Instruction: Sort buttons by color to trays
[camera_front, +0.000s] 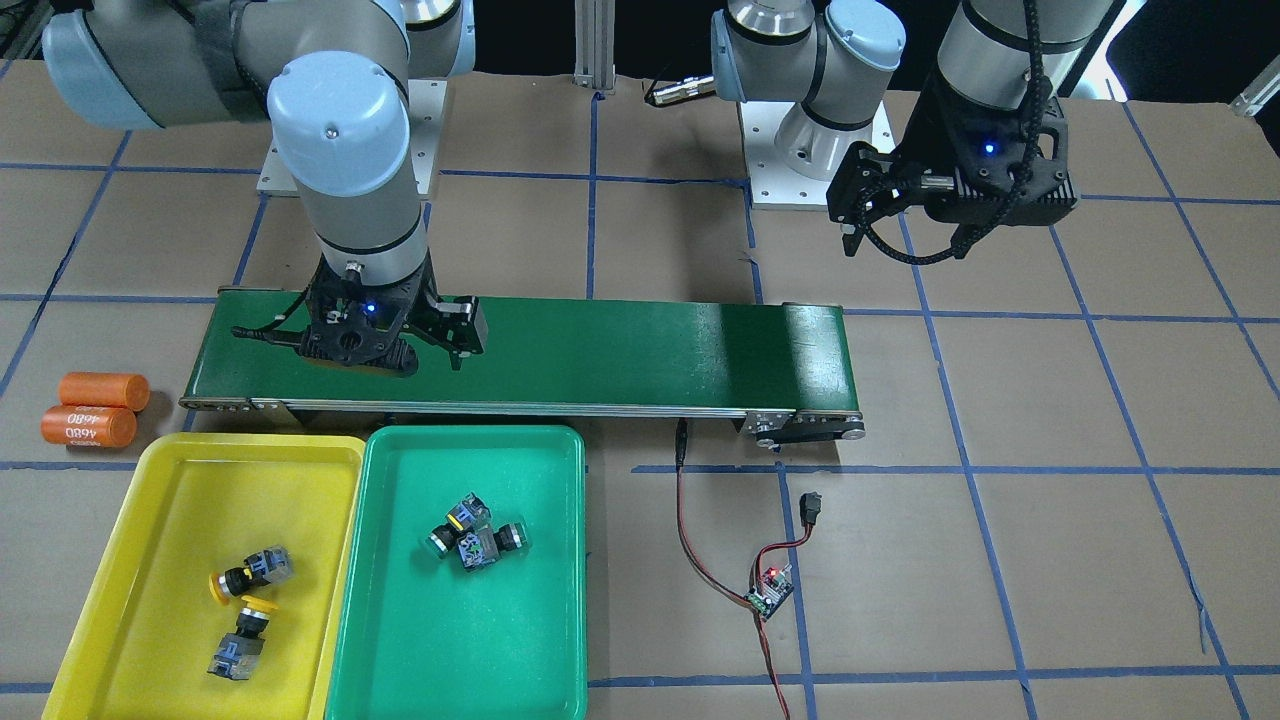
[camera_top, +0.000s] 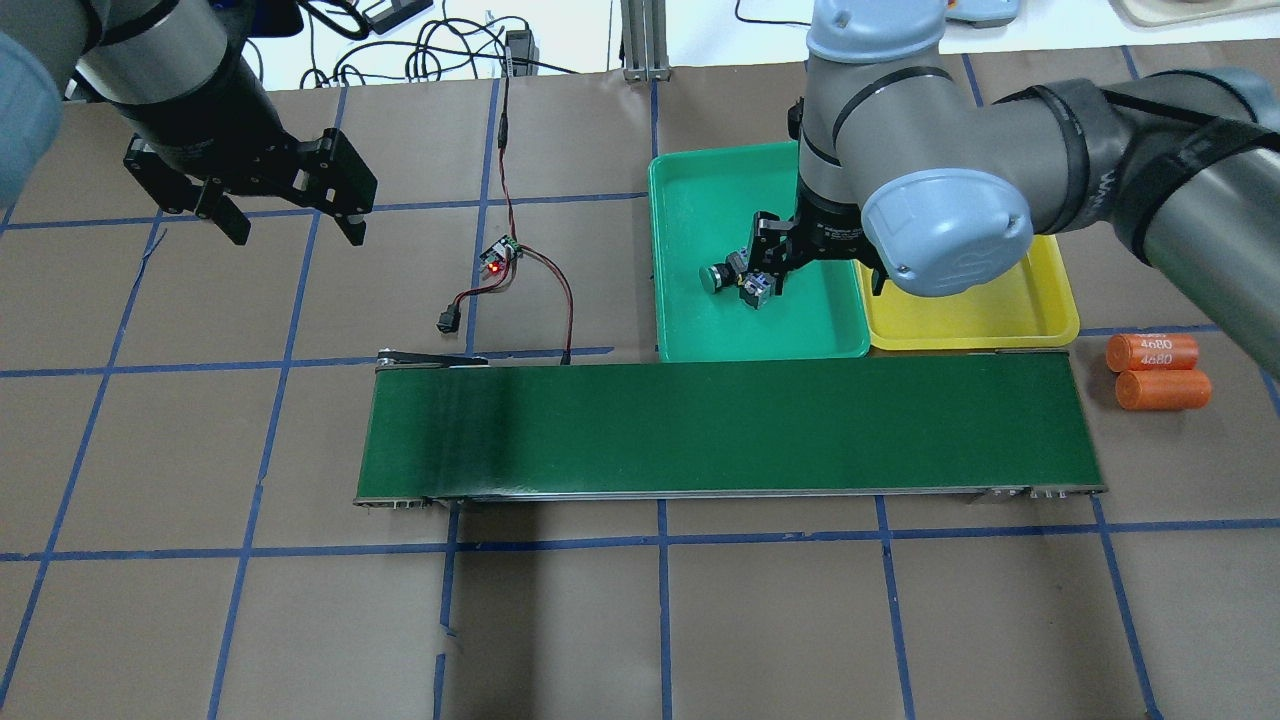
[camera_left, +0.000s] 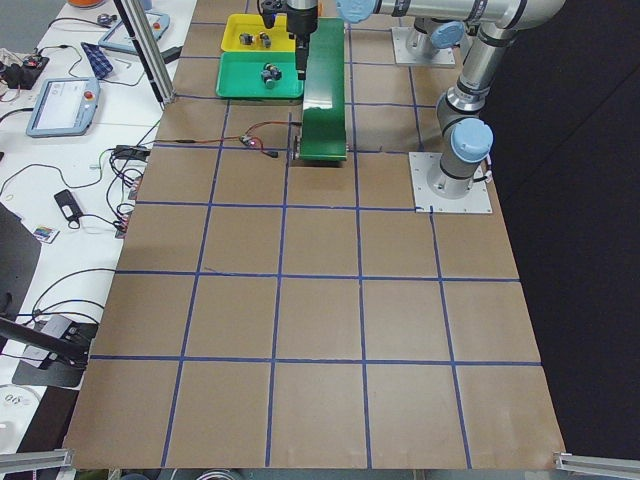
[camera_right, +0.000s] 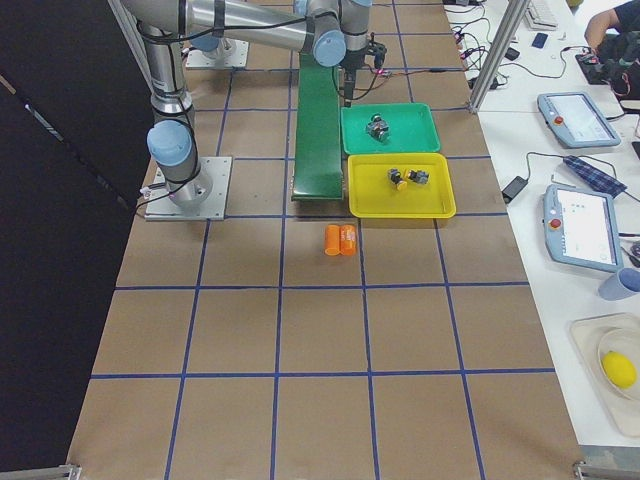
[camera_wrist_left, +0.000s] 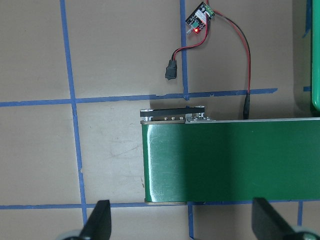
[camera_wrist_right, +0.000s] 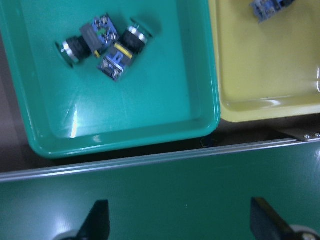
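Matched by colour, lower left: yellow buttons (camera_front: 252, 573) in yellow tray (camera_front: 250, 445), green buttons (camera_front: 470, 535) in teal tray (camera_front: 470, 435); left gripper (camera_top: 298, 232), right gripper (camera_wrist_right: 181, 222) wide open, empty.

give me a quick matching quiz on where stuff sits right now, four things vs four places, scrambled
Things:
1. yellow buttons
2. green buttons
3. orange cylinders
4. right gripper

Places:
a. on the table, outside both trays
b. in the teal-green tray
c. above the conveyor belt
d. in the yellow tray

Pairs: 1-d, 2-b, 3-a, 4-c
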